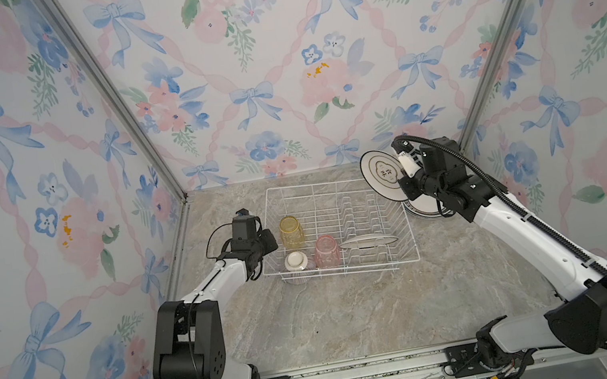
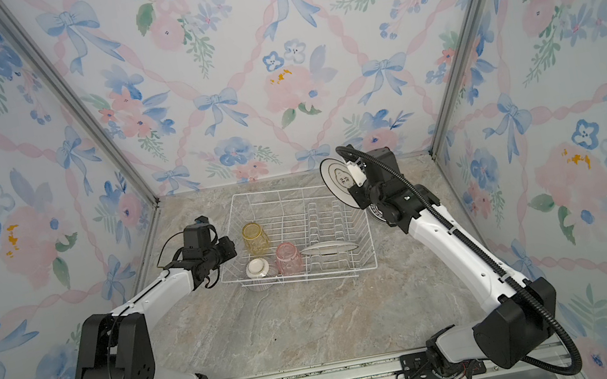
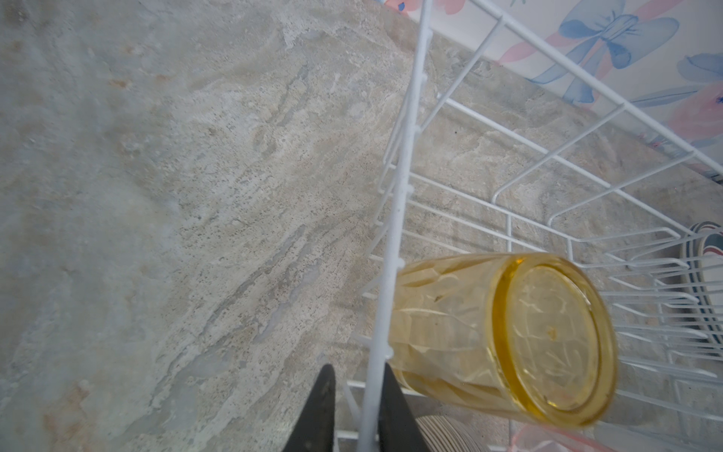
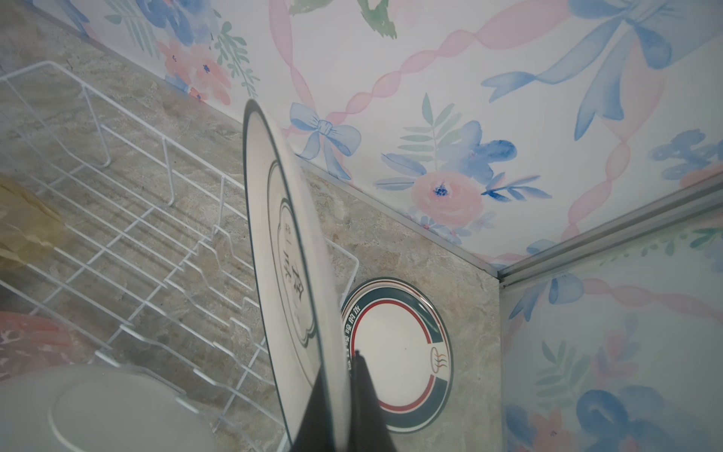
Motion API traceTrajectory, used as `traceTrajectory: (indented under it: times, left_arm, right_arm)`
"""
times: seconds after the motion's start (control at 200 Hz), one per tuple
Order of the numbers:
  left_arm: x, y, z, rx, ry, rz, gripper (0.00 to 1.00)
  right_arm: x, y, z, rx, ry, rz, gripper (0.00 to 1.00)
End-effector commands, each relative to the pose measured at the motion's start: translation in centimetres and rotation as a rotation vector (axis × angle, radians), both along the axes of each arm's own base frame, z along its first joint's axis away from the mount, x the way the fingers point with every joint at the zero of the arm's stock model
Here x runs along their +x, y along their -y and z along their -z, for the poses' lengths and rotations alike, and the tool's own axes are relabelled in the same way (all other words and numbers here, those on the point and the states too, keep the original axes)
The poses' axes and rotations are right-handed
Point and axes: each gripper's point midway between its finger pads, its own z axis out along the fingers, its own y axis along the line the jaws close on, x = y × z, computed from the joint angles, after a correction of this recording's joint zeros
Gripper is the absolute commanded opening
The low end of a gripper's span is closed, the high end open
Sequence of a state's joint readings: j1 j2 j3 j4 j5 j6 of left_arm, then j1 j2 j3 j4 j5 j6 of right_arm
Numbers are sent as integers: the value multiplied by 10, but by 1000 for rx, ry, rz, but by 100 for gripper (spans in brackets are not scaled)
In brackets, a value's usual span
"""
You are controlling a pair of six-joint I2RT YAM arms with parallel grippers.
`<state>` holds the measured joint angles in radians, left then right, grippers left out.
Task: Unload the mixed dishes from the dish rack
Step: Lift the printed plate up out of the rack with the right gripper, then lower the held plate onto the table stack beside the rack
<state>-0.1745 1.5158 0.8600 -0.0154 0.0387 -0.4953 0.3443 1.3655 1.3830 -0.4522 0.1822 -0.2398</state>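
Your right arm (image 1: 511, 229) hides most of the dark-rimmed white plates (image 4: 399, 344) stacked flat on the marbled tabletop (image 1: 358, 316) beside the white wire dish rack (image 3: 407, 156); you cannot count them. Your right tool (image 4: 340, 375) pinches another white printed plate (image 1: 381, 174) on edge, raised over the rack's far right corner. Inside stand a yellow translucent tumbler (image 1: 291, 232), a pink translucent tumbler (image 1: 326, 252) and a small striped bowl (image 1: 297, 267), all upside down, plus one edge-on plate (image 1: 368, 241) in the slots. Your left tool (image 3: 357, 368) is part open at the rack's left rim wire.

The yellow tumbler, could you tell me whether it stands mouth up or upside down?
Upside down: the yellow tumbler shows its closed base on top, mouth down inside the dish rack.
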Motion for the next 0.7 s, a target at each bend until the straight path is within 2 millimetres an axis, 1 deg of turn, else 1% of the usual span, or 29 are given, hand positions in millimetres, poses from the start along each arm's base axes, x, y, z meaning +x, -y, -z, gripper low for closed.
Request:
traceTrajectory:
  times: [0.0, 0.125, 0.23, 0.245, 0.28, 0.285, 0.295, 0.37, 0.51, 0.575, 0.695]
  left_arm:
    - [-17, 3, 26, -7, -98, 12, 21]
    - [-17, 3, 25, -6, -97, 11, 21]
    - [-17, 4, 25, -6, -97, 12, 21]
    - [-17, 4, 26, -7, -98, 12, 21]
    - [-17, 4, 26, -7, -98, 12, 21]
    - [-17, 3, 26, -7, -99, 11, 21]
    - [-17, 3, 26, -6, -97, 11, 21]
    - [-18, 3, 26, -7, -98, 10, 21]
    - [-19, 3, 25, -7, -96, 10, 21]
    - [-19, 3, 24, -5, -93, 10, 21]
    - [-19, 3, 23, -6, -90, 11, 21]
  right_arm:
    - [0, 14, -46, 259, 70, 56, 0]
    - [6, 44, -46, 397, 45, 153, 0]
    - [9, 71, -38, 512, 20, 248, 0]
    - [10, 79, -37, 530, 17, 272, 0]
    - [11, 87, -32, 573, 5, 303, 0]
    - [11, 91, -32, 578, 6, 313, 0]
    - [11, 92, -30, 590, 0, 319, 0]
    - [13, 117, -18, 682, -18, 406, 0]
    - [13, 155, 6, 877, -36, 539, 0]
    - [13, 168, 18, 964, -47, 584, 0]
    - [17, 179, 41, 1130, -86, 634, 0]
